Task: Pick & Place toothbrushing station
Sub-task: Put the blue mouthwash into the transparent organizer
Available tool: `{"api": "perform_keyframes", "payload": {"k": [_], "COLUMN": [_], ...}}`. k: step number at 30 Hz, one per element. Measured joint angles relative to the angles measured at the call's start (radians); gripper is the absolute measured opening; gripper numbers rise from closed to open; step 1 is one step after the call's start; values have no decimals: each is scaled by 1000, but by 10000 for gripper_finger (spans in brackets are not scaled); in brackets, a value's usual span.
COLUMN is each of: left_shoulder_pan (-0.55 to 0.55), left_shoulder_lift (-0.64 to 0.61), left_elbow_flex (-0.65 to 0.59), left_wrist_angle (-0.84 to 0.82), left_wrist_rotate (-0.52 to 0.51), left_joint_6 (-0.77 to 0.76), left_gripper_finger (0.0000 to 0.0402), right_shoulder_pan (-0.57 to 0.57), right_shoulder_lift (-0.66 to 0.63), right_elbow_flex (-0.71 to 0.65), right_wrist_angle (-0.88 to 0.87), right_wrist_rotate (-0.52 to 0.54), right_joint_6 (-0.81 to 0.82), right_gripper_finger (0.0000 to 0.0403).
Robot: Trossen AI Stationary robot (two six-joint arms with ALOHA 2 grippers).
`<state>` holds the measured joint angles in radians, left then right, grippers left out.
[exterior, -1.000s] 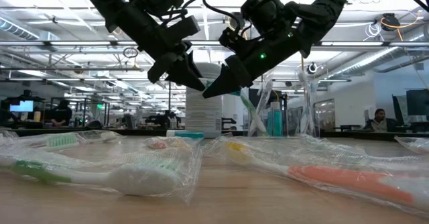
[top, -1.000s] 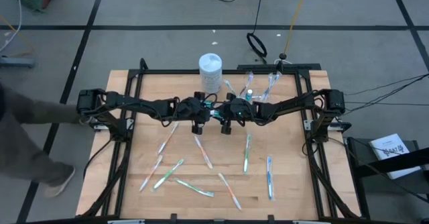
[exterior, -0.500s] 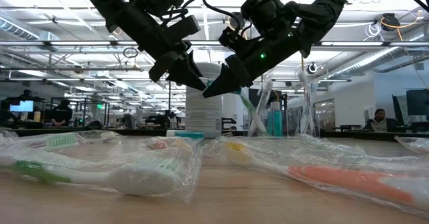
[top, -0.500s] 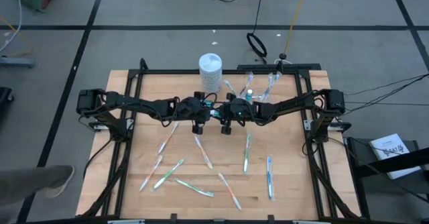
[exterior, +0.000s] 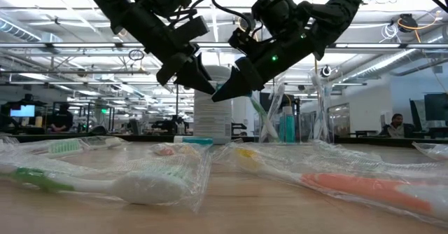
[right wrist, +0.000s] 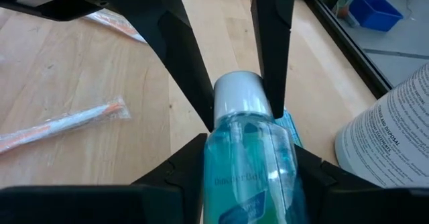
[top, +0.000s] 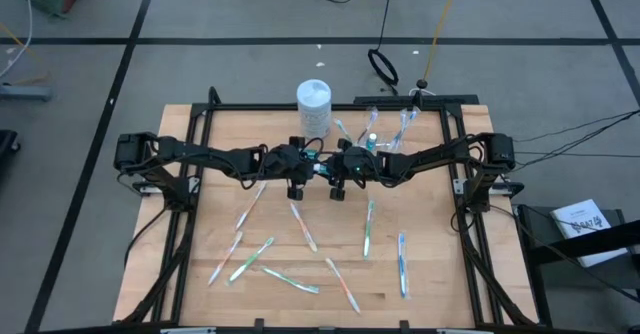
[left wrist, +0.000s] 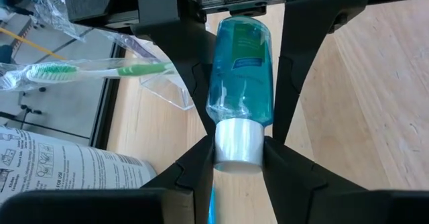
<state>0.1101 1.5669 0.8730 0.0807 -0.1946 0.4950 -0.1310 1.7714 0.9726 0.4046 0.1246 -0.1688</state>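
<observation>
Both sets of fingers grip one small blue-green bottle [left wrist: 239, 76] at mid-frame in the high view. The left gripper [left wrist: 238, 158] fingers clamp its white cap; the right gripper [right wrist: 248, 157] fingers clamp its body. The bottle hangs clear above the desk [top: 215, 189]. A white canister [top: 313, 105] stands just beyond, near the desk's top edge. Wrapped toothbrushes [top: 302, 226] lie scattered across the lower half. Upright toothbrushes [top: 403, 126] cluster upper right. Desk margins left and right lie open.
</observation>
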Motion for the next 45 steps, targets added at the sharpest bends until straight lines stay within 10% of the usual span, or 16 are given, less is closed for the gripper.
{"api": "perform_keyframes", "payload": {"k": [45], "left_shoulder_pan": [-1], "left_shoulder_lift": [0], "left_elbow_flex": [0], "left_wrist_angle": [22], "left_wrist_rotate": [-14], "left_joint_6": [-87], "left_gripper_finger": [120], "right_shoulder_pan": [-1], "right_shoulder_lift": [0], "right_elbow_flex": [1], "right_wrist_angle": [-47], "right_wrist_rotate": [6], "right_joint_6": [-27], "right_gripper_finger": [134]}}
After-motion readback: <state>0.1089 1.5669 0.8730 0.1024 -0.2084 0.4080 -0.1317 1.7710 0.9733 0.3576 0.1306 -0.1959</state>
